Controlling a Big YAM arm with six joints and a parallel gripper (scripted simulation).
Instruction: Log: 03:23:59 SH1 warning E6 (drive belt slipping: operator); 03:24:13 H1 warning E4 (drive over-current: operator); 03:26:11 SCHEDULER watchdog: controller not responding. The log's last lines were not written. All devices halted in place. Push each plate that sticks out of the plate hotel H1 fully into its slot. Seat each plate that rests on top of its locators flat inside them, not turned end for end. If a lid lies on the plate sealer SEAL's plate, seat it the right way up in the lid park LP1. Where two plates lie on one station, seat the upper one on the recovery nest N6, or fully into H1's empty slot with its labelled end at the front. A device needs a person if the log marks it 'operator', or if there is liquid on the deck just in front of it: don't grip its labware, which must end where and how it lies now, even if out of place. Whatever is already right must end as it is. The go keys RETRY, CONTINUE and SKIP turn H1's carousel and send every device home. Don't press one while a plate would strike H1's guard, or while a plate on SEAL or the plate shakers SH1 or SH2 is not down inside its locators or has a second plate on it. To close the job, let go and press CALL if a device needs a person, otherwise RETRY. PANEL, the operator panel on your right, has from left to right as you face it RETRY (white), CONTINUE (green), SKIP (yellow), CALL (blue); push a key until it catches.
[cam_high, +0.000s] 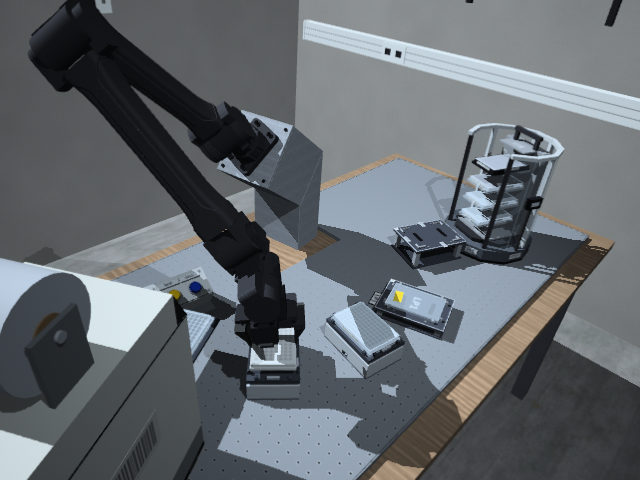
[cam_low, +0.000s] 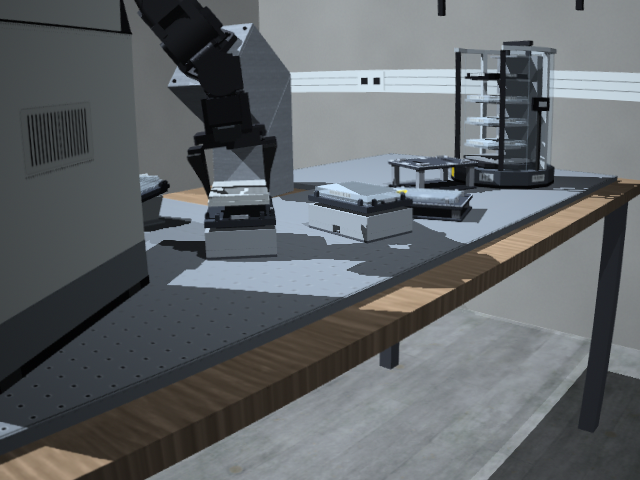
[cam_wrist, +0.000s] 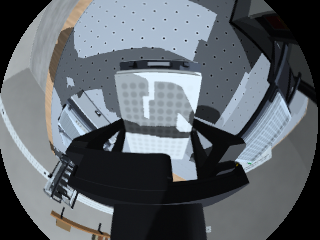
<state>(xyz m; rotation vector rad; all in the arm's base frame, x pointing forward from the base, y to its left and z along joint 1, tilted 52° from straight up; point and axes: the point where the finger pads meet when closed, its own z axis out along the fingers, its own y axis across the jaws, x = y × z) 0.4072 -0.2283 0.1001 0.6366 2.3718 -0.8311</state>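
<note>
My gripper (cam_high: 272, 343) (cam_low: 238, 190) (cam_wrist: 157, 121) is shut on a white well plate (cam_high: 281, 356) (cam_low: 240, 197) (cam_wrist: 160, 97). The plate is just above or on the dark locator frame of a white shaker (cam_high: 272, 391) (cam_low: 240, 242); contact is unclear. A second shaker (cam_high: 347, 353) (cam_low: 338, 223) carries a plate (cam_high: 366, 326) (cam_low: 356, 191). The hotel H1 (cam_high: 493, 254) (cam_low: 484, 178) holds several plates. A clear lid (cam_high: 426, 305) (cam_low: 439, 195) lies on LP1. Another plate (cam_high: 199, 328) (cam_wrist: 267, 122) is partly hidden by the large sealer-side housing. The shaker labels are unreadable.
The raised dark nest (cam_high: 426, 236) (cam_low: 429, 162) stands bare beside H1. The panel shows its yellow key (cam_high: 174, 294) and blue key (cam_high: 195, 287); its other keys are hidden. A large housing (cam_high: 149, 392) (cam_low: 67, 155) stands left of the held plate.
</note>
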